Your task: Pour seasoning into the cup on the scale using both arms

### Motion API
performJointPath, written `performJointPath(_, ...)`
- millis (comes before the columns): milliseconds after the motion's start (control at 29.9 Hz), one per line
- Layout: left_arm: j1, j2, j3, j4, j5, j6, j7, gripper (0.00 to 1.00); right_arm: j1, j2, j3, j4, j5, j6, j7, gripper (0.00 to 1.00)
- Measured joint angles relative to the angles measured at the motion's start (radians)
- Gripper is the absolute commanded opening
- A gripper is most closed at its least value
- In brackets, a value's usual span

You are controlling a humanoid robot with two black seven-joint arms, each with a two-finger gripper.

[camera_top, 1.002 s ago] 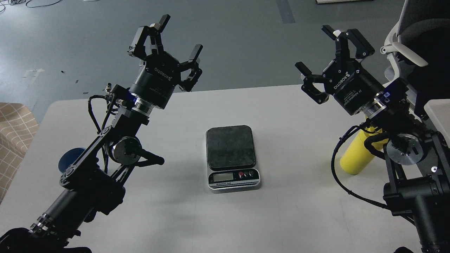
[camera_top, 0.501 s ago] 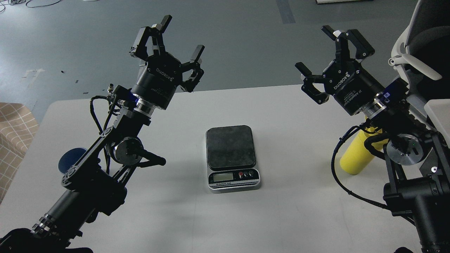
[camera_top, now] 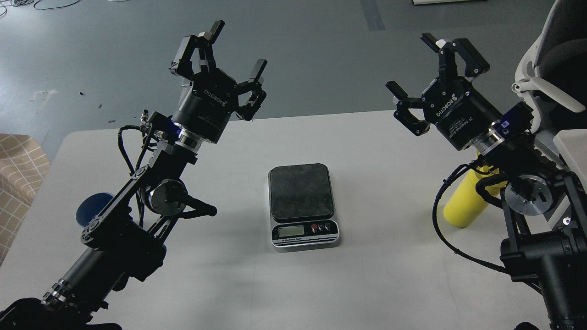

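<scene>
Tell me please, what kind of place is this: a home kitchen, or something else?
Probably a lab or office workroom, not a kitchen. The white table stands on a bare grey floor with tape marks and loose cables, an office chair is at the right, and only a scale sits mid-table.
</scene>
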Motion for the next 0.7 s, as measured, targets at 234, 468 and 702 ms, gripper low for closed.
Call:
performJointPath(234, -0.001, -0.005, 0.001, 0.000, 0.000, -0.006, 0.002, 0.99, 0.000, 0.000, 0.000, 0.000, 0.000, 0.000, 0.000, 1.00)
performJointPath(468, -0.010, 0.007, 0.008, 0.000, 0.004, -0.009, 0.003, 0.99, -0.001, 0.000, 0.000, -0.002, -0.002, 0.000, 0.000, 1.00)
performJointPath(702, -0.130, 0.159, 0.034, -0.022, 0.204, -0.018, -0.001, 0.99, -0.006, 0.000, 0.001, -0.005, -0.002, 0.000, 0.000, 1.00)
